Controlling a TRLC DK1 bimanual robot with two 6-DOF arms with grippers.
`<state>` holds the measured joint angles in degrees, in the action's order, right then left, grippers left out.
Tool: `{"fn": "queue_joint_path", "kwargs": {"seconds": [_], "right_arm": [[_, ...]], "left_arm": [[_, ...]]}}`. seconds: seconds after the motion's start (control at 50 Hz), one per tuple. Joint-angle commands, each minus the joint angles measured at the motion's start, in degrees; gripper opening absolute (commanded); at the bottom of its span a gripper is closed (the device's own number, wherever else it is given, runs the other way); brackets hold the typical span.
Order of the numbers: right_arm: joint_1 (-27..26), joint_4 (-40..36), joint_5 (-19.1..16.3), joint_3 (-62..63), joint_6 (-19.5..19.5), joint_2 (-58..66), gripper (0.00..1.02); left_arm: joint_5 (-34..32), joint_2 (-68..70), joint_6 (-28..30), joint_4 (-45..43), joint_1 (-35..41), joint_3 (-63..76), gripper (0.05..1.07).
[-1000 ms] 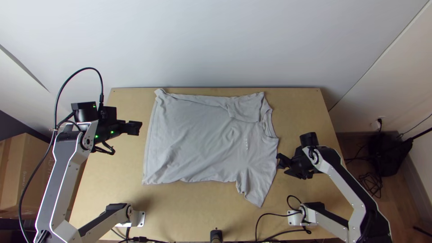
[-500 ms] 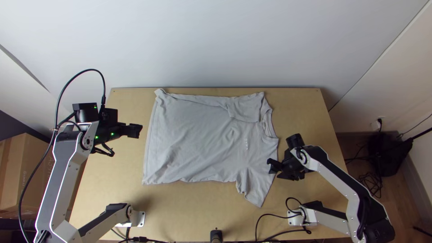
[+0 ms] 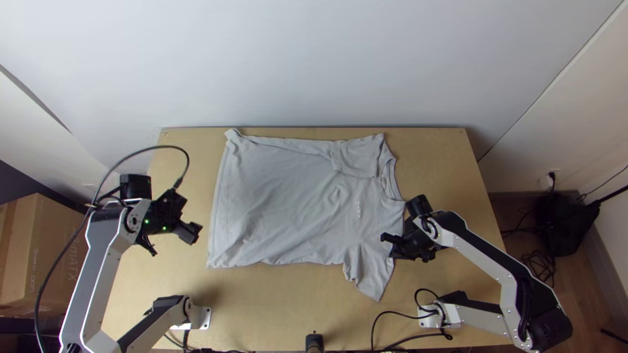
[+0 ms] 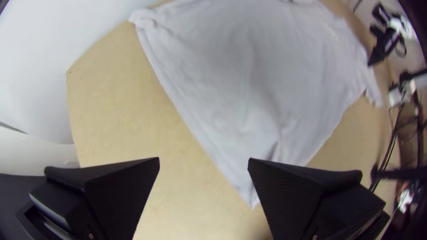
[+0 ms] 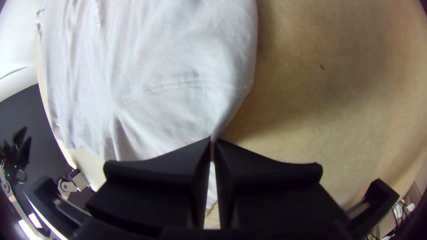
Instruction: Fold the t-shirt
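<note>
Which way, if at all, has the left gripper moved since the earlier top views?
Yes: the left gripper moved toward the near edge of the table, now beside the lower half of the shirt hem.

The t-shirt [image 3: 281, 202] was soft, matt cloth, finely creased, with stitched seams. The counter [image 3: 261, 301] looked like pale wood, smooth and low in sheen. Both the left hand [image 3: 191, 233] and the right hand [image 3: 384, 239] had dull black fingers that looked like plastic. The arm links [image 3: 98, 274] had a smooth, metallic look. The box [image 3: 39, 255] was matt cardboard; the wall [image 3: 314, 65] was smooth and matt.
</note>
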<state>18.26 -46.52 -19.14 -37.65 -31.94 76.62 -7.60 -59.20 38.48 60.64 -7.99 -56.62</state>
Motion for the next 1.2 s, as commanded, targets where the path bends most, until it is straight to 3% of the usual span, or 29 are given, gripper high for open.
{"fn": "queue_joint_path", "kwargs": {"seconds": [0.0,0.18,0.3,0.38,0.54,0.7,0.76,1.0,1.18], "right_arm": [[0.6,0.6,0.3,2.2,-1.1,1.9,0.02],[2.0,0.4,0.3,1.5,-1.6,0.7,0.02],[2.8,-0.2,0.4,1.2,-2.0,0.5,0.02],[3.0,-0.8,0.5,1.0,-2.0,-0.2,0.02],[3.4,-1.2,0.7,1.1,-2.1,-0.9,0.02],[3.4,-1.4,0.9,1.0,-2.3,-1.1,0.02],[3.4,-1.5,0.9,1.0,-2.4,-1.2,0.02],[3.4,-1.6,0.9,1.0,-2.4,-1.8,0.02],[3.4,-1.8,0.9,1.1,-2.4,-2.4,0.02]], "left_arm": [[3.6,1.6,11.1,4.5,1.6,3.9,1.01],[7.1,6.5,24.9,9.1,1.9,10.5,1.01],[7.1,7.0,26.7,10.2,2.0,13.2,1.01],[6.7,6.5,25.9,9.4,2.5,14.7,1.01],[6.5,4.3,16.3,6.8,10.8,16.7,1.01],[6.3,1.5,11.2,4.2,14.7,17.9,1.01],[6.2,0.7,10.7,3.7,15.4,18.7,0.96],[4.6,-4.0,7.8,-0.3,15.8,20.1,0.95],[2.8,-6.9,6.8,-6.0,15.8,22.5,0.80]]}}
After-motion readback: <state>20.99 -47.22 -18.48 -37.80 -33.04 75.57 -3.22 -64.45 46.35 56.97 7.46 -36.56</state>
